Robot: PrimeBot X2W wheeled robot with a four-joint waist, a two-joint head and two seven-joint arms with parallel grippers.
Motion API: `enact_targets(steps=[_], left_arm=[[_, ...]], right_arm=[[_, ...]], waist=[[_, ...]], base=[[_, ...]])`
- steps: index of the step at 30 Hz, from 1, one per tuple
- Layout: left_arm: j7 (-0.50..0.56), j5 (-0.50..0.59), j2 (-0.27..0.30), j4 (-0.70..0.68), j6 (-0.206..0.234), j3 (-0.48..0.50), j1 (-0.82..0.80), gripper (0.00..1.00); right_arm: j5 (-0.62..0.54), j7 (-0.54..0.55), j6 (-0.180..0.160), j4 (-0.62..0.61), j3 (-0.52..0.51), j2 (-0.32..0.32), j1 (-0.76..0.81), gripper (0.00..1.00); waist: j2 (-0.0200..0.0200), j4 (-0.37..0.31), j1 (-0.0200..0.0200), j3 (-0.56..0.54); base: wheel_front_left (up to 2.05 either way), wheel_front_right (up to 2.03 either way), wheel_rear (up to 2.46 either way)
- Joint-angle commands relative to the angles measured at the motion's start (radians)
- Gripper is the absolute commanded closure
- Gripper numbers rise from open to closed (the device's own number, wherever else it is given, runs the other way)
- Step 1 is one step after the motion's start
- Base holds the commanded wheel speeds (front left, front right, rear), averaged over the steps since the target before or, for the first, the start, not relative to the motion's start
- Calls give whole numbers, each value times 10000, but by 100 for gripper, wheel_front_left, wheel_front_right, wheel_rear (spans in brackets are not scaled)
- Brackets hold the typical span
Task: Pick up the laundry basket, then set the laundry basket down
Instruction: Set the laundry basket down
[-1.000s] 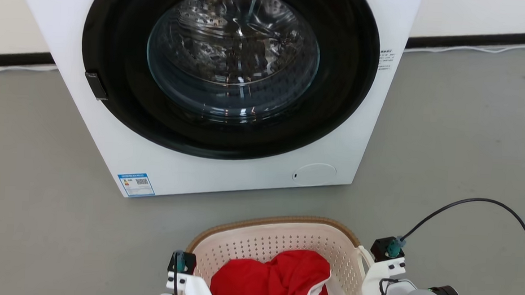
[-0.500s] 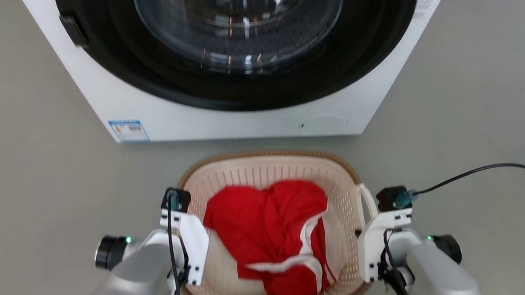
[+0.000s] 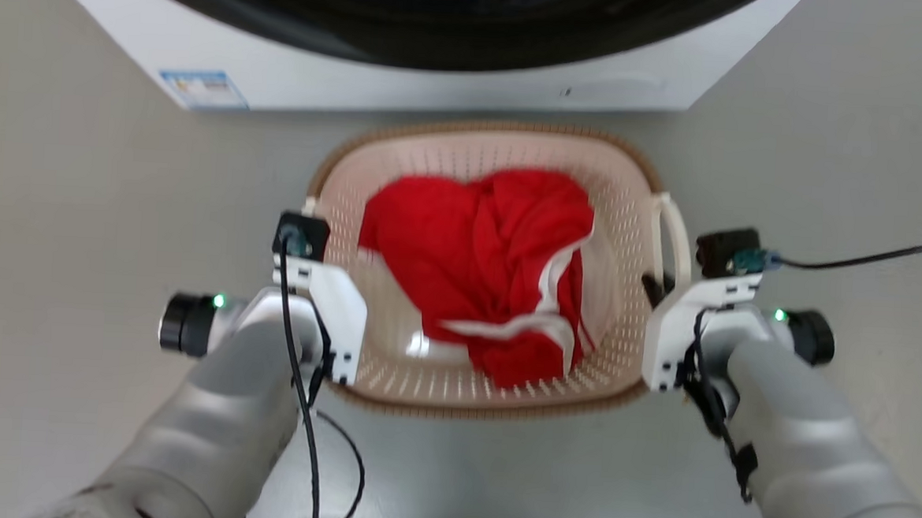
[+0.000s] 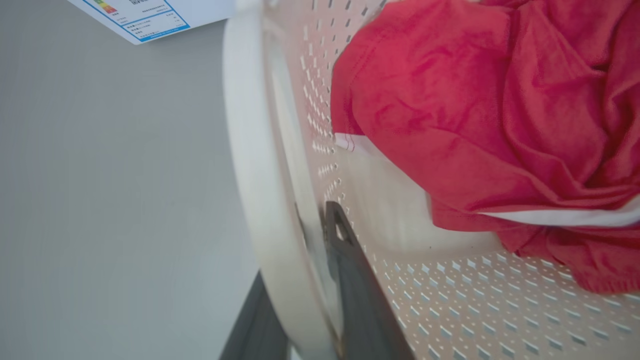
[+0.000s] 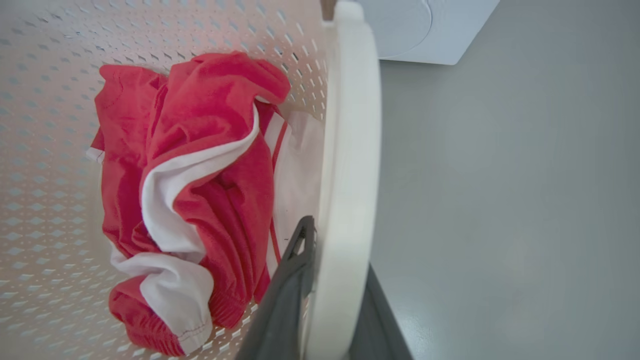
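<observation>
Grey floor (image 3: pixel 78 191) by the washing machine (image 3: pixel 407 90); head camera now tipped lower.
Laundry basket (image 3: pixel 404 141) in full view just before it, left fingers (image 4: pixel 345 260) and right fingers (image 5: pixel 290 270) clamping its side handles (image 5: pixel 350 150).

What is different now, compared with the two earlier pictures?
Mostly the head camera tipped down: the washing machine slid up the view. The laundry basket looks larger, perhaps lifted; I cannot tell. Unchanged: left gripper and right gripper stay clamped on it, red garment inside.
</observation>
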Motion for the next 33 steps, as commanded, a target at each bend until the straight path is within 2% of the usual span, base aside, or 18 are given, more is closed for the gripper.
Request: enact_targets(steps=[1,12,22,25,33], left_arm=[[-132,192,133,46,63,79,-515,100],[-1138,334,5,124,247,166,-1846,100],[-1842,369,-66,88,18,133,-2282,100],[-1865,374,-72,127,-142,98,-2404,100],[-1819,341,-80,256,-242,65,-2654,100]], right_arm=[[-226,-453,148,-79,89,193,-365,100],[-1192,-1486,148,344,-519,193,-1520,100],[-1404,-1692,148,65,-758,193,-1691,100],[-1467,-1770,148,48,-903,193,-1719,100],[-1716,-1806,148,182,-1311,193,-1873,100]], waist=[[0,205,0,917],[0,736,0,2665],[0,868,0,3267],[0,849,0,3414],[0,822,0,3676]], base=[[0,0,0],[0,0,0],[0,0,0],[0,0,0],[0,0,0]])
